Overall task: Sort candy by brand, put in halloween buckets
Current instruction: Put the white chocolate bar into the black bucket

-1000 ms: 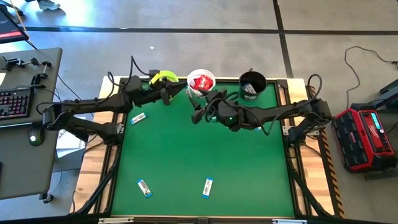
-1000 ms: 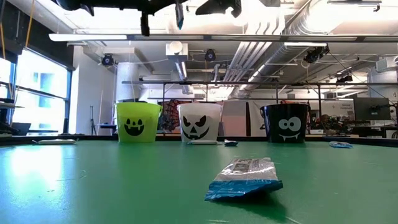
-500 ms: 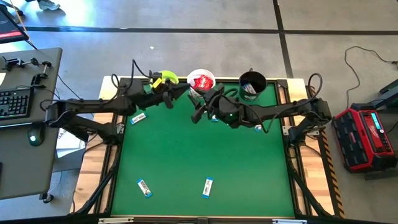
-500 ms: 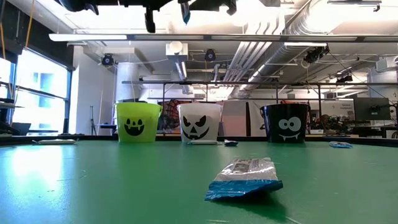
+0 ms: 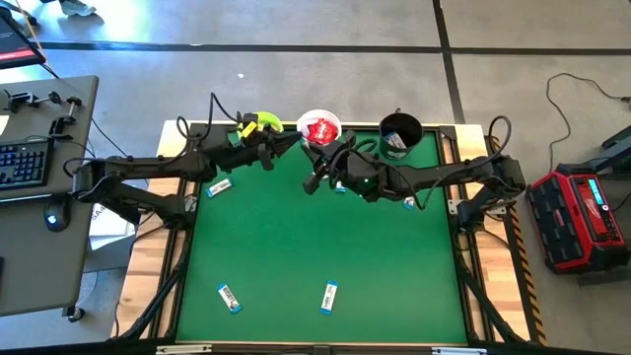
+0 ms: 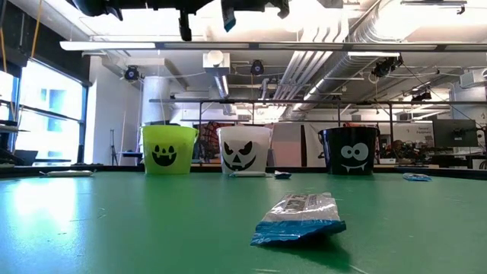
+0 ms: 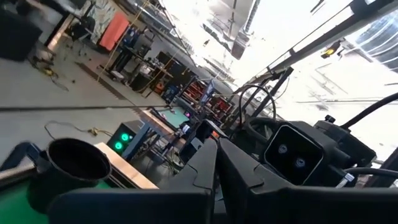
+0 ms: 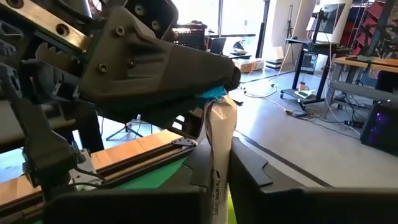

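High above the table's far middle, next to the white bucket (image 5: 318,128), my two grippers meet on one narrow blue-and-white bar (image 8: 219,143), which also shows at the top of the low view (image 6: 228,17). My left gripper (image 5: 292,144) is shut on it. My right gripper (image 8: 216,163) is shut on it from the other side. The lime green bucket (image 5: 258,124), the white bucket holding red packets and the black bucket (image 5: 400,131) stand in a row along the far edge. My left gripper pinches the bar's blue far end (image 8: 214,93) between its two fingers, coming from the table's left. The bar is lifted clear of the table. My right gripper pinches the bar's white near part (image 8: 217,177) between its two fingers (image 8: 245,171), coming from the table's right. The bar runs along the fingers and sticks out past their tips toward the left gripper.
Loose blue-and-white bars lie on the green table: one at the far left (image 5: 219,186), two near the front edge (image 5: 229,297) (image 5: 330,296), one at the right (image 5: 409,202). The nearest shows large in the low view (image 6: 298,218). A desk with a keyboard stands left of the table.
My left gripper has carried the bar a little toward the table's right, up to my right gripper. My right gripper has edged toward the far edge and now has its fingers on the bar. The bar has stayed high above the table.
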Tool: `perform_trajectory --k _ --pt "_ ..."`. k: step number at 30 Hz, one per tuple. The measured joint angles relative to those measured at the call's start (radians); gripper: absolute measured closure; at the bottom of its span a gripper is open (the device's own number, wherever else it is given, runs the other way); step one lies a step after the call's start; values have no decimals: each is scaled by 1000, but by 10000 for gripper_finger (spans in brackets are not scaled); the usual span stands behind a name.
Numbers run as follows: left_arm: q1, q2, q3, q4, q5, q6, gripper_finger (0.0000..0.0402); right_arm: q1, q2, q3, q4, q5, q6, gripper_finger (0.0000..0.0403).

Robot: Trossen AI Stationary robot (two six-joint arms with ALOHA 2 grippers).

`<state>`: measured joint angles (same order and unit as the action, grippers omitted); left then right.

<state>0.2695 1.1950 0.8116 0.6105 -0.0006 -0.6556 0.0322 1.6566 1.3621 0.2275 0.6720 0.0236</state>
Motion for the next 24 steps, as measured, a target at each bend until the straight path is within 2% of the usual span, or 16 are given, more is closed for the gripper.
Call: perform_trajectory --k 4,8,12,17,21,24 --pt "5 0 0 28 13 42 368 -2 -1 0 2 -3 1 388" --pt "5 -5 0 81 29 73 323 -6 -16 0 -9 1 1 391" --pt "8 -13 0 64 29 120 277 -37 -67 0 -106 11 39 391" --pt "22 -14 0 -15 33 158 247 -133 -175 0 -424 18 203 392" --pt "27 -14 0 -87 44 183 246 -253 -256 1 -765 4 350 392" --pt "27 -14 0 -147 45 207 248 -374 -284 1 -990 -55 427 392"
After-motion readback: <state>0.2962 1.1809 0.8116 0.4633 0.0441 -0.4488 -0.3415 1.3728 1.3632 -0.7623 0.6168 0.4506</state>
